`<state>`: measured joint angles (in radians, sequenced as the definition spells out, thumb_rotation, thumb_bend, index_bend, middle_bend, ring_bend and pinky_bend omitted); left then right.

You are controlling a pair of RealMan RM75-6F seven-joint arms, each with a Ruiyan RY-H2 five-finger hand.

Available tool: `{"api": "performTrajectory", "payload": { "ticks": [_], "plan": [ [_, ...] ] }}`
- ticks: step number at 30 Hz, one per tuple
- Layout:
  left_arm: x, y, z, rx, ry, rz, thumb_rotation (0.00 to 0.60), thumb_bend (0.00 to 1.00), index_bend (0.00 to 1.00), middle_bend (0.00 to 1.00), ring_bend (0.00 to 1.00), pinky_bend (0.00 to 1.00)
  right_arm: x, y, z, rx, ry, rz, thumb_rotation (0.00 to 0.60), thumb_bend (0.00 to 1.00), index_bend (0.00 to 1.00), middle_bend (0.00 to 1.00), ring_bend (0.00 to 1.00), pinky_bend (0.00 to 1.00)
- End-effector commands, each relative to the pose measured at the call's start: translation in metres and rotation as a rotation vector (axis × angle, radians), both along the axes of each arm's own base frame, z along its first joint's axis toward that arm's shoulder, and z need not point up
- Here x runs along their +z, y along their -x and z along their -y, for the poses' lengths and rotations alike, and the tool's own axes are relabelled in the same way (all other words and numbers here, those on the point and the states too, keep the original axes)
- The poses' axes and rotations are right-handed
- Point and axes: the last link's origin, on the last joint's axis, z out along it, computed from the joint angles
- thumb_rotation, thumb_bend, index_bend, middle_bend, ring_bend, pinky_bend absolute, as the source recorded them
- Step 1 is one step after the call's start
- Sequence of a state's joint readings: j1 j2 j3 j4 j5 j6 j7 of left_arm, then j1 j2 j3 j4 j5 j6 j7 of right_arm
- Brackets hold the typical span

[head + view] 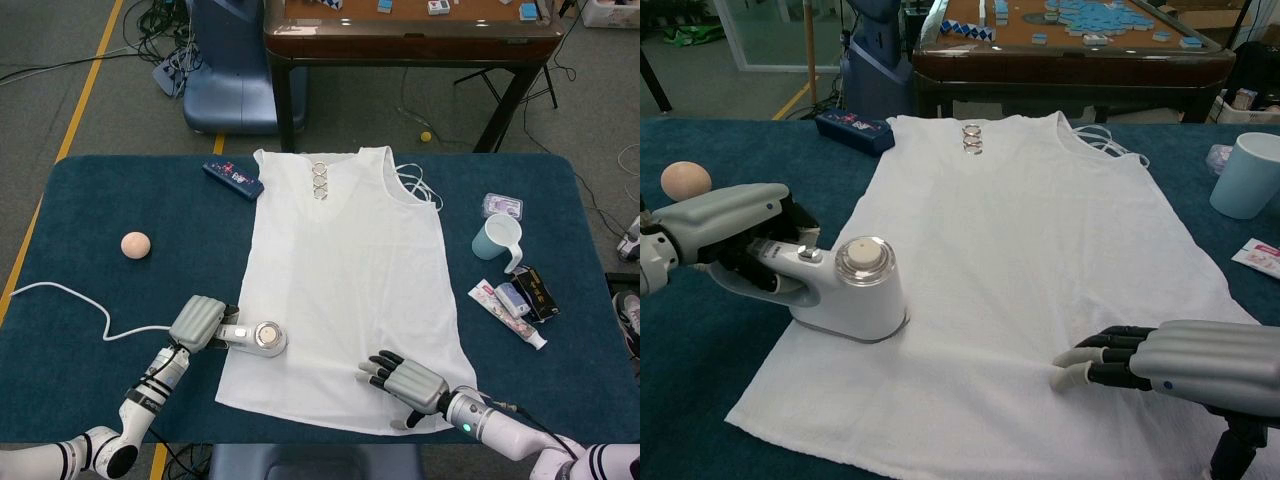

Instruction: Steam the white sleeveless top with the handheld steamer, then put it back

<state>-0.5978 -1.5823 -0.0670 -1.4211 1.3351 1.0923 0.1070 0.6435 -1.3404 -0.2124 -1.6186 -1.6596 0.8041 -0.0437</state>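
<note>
The white sleeveless top [345, 280] [1020, 230] lies flat on the blue table, neckline toward the far edge. My left hand [200, 322] [730, 225] grips the handle of the white handheld steamer [258, 339] [845, 292], whose head sits on the top's lower left part near the hem. A white cord [70, 300] trails left from it. My right hand [405, 379] [1185, 362] rests flat on the top's lower right corner, fingers stretched out and fingertips [1072, 375] pressing the cloth.
A peach ball [135, 244] [685, 180] and a dark blue box [233, 178] [853, 130] lie at the left. At the right stand a light blue cup [497, 240] [1248, 175], a clear packet [502, 206] and small toiletries [520, 300]. A wooden table [410, 35] stands behind.
</note>
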Motion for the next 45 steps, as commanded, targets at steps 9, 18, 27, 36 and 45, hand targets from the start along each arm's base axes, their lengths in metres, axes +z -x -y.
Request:
{"api": "performTrajectory", "payload": {
  "ticks": [9,18,27,36,45],
  "plan": [
    [0.011,0.015,-0.016,0.034,-0.043,-0.016,0.6,0.25,0.94,0.89,0.73,0.79,0.0,-0.001,0.0,0.003,-0.001,0.002,0.506,0.27,0.0,0.06,0.0,0.0],
    [0.029,0.035,-0.032,0.116,-0.078,0.006,0.6,0.25,0.94,0.89,0.73,0.79,0.0,-0.005,0.001,0.009,0.003,0.005,0.505,0.27,0.0,0.06,0.0,0.0],
    [0.064,0.056,-0.045,0.216,-0.151,0.109,0.6,0.25,0.94,0.89,0.73,0.79,0.008,-0.01,0.002,0.013,0.032,0.039,0.504,0.27,0.0,0.06,0.0,0.0],
    [0.077,0.08,-0.051,0.257,-0.216,0.124,0.6,0.25,0.93,0.88,0.72,0.79,0.036,-0.019,0.01,0.031,0.145,0.126,0.505,0.24,0.0,0.06,0.0,0.0],
    [0.071,0.096,-0.053,0.269,-0.229,0.087,0.6,0.25,0.89,0.85,0.69,0.78,0.086,-0.024,0.02,0.045,0.318,0.19,0.507,0.2,0.0,0.06,0.0,0.0]
  ]
}}
